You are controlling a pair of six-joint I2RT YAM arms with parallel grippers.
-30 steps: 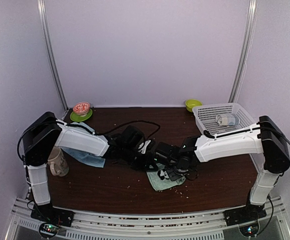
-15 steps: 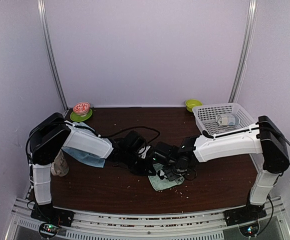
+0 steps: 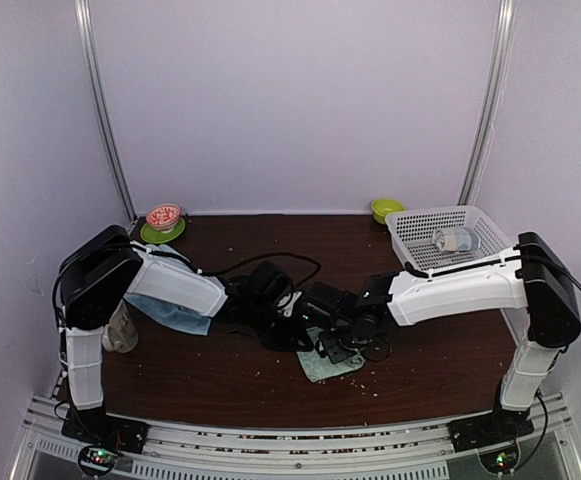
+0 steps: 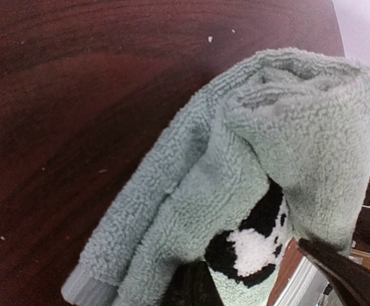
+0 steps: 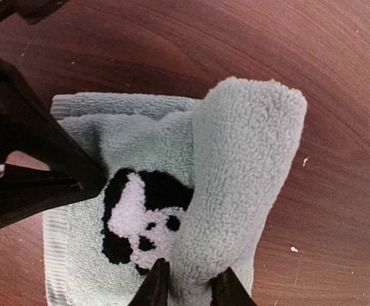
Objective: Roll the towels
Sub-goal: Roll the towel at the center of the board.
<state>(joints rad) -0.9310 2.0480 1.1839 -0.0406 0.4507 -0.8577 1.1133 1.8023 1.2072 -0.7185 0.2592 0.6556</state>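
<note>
The pale sage-green towel (image 3: 328, 368) lies at the table's middle, partly rolled. In the right wrist view its rolled part (image 5: 242, 166) stands over the flat part, which carries a black-and-white panda mark (image 5: 140, 217). My right gripper (image 5: 190, 280) is opening around the near end of the roll; it also shows in the top view (image 3: 332, 345). My left gripper (image 4: 248, 255) is open, with one finger (image 4: 194, 287) lying on the flat part beside the mark. Its dark fingers (image 5: 51, 153) show at the towel's left edge. The light blue towel (image 3: 175, 315) lies bunched under my left arm.
A mug (image 3: 118, 330) stands by the left arm's base. A white basket (image 3: 410, 225) with a small object inside sits at the back right. A green plate with a red bowl (image 3: 163, 222) and a green bowl (image 3: 387, 208) are at the back edge. Crumbs dot the table.
My left arm's shoulder has swung inward and my left gripper has come down, and my right gripper has shifted slightly over the sage-green towel. Less of the towel's flat part shows in the top view.
</note>
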